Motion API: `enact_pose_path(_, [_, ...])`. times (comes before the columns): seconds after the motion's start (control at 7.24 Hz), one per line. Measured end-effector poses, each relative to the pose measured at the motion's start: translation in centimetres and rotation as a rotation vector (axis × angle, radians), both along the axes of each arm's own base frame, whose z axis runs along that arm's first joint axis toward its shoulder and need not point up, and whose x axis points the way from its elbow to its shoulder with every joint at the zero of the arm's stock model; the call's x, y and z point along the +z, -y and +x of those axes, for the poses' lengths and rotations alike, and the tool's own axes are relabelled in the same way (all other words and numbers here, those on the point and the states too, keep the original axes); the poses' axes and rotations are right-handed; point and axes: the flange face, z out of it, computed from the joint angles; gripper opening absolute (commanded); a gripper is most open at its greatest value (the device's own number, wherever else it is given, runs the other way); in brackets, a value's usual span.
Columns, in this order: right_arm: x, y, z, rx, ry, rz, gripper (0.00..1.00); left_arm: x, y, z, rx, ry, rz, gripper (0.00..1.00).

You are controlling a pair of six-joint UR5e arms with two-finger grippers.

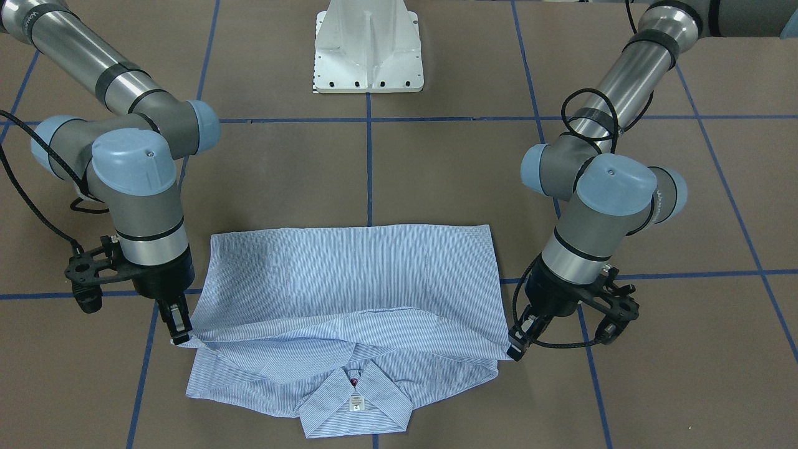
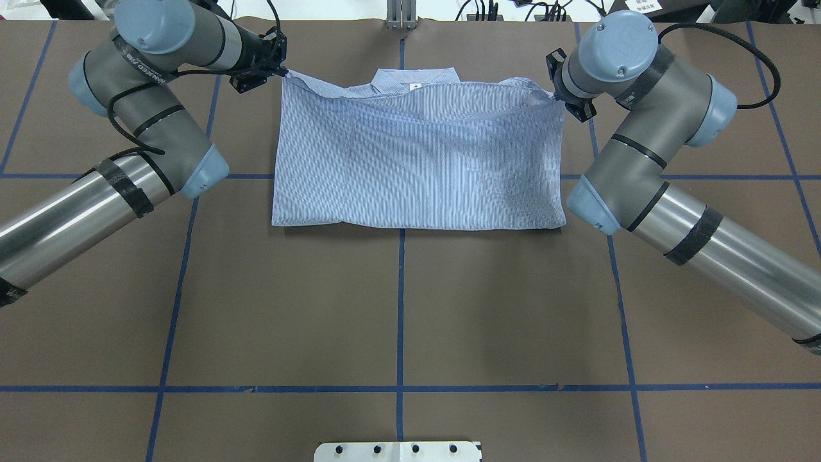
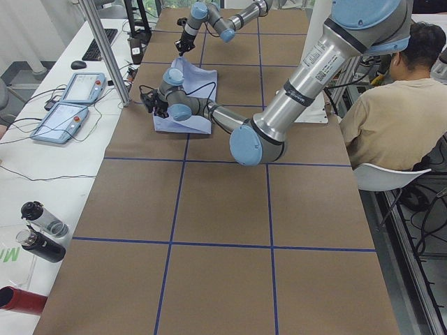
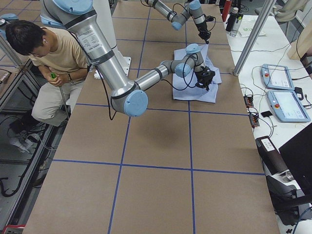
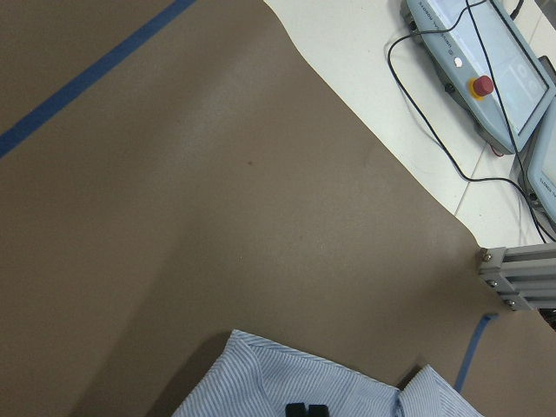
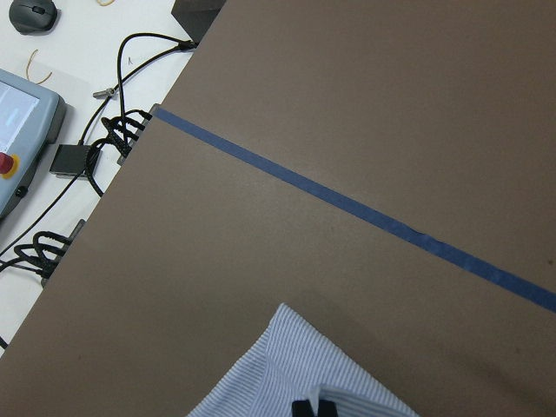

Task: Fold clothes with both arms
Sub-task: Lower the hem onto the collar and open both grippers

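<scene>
The blue-and-white striped shirt (image 1: 349,280) lies folded on the brown table, its lower half brought up over the body toward the collar (image 1: 355,405), where the white neck label shows. It also shows in the overhead view (image 2: 417,160). My left gripper (image 1: 516,349) (image 2: 282,72) is shut on one corner of the folded-over layer. My right gripper (image 1: 179,337) (image 2: 557,96) is shut on the other corner. Both corners sit slightly lifted near the shoulders. Each wrist view shows striped cloth at the shut fingertips (image 5: 306,408) (image 6: 313,407).
The white pedestal base (image 1: 368,50) stands behind the shirt. Blue tape lines (image 2: 401,308) grid the table. Teach pendants (image 4: 282,92) and cables lie past the far edge by an aluminium post (image 3: 105,49). A seated person (image 3: 391,105) is beside the table. Bottles (image 3: 42,230) stand on the side bench.
</scene>
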Motion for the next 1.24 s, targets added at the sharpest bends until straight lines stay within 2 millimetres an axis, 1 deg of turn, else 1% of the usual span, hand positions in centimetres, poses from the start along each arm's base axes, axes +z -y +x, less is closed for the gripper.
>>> enact_pose_path(0.28, [0.8,1.1,-1.0,0.0,-0.011,-0.009,0.0,0.7,0.8,0.8,-0.007,0.002,0.005,0.0])
enact_pose_path(0.55, [1.4,1.5,-1.7,-0.003,-0.016,-0.014,0.0,1.6,1.1,1.3,-0.005,0.003,0.014,0.0])
enact_pose_path(0.69, [2.1,1.7,-1.9,-0.003,-0.014,-0.01,0.1,1.9,1.0,1.6,-0.001,0.007,0.015,0.0])
enact_pose_path(0.83, [2.8,1.9,-2.1,-0.003,-0.012,-0.004,0.37,2.1,1.0,1.8,0.002,0.01,0.016,0.0])
enact_pose_path(0.97, [3.2,2.1,-2.3,-0.006,-0.011,0.001,0.39,2.3,1.1,2.0,0.004,0.011,0.018,0.03])
enact_pose_path(1.11, [3.2,2.2,-2.4,-0.01,-0.012,0.005,0.46,2.7,1.3,2.1,0.002,0.011,0.027,0.2])
enact_pose_path(1.24, [3.1,2.3,-2.5,-0.012,-0.012,0.008,0.48,3.0,1.6,2.3,-0.003,0.016,0.043,0.37])
